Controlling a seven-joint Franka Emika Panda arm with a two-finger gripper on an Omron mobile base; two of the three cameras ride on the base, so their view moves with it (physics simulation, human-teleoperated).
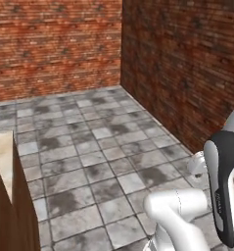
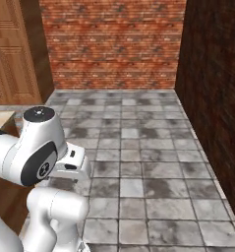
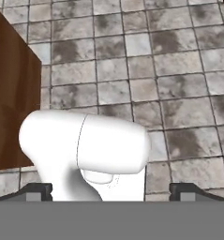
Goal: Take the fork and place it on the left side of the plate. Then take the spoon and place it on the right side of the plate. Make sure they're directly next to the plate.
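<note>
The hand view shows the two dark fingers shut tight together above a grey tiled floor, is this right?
Not quite. In the hand view the two dark fingers stand wide apart, one at each lower corner, so the gripper is open. The grey tiled floor below is right.

A grey stone-tiled floor (image 1: 89, 147) ran back to two red brick walls (image 2: 114, 44) that met in a corner, a wooden cabinet door (image 2: 11, 49) stood at the far left, and a light-topped counter with brown wooden sides (image 1: 3, 196) sat beside the base.
</note>
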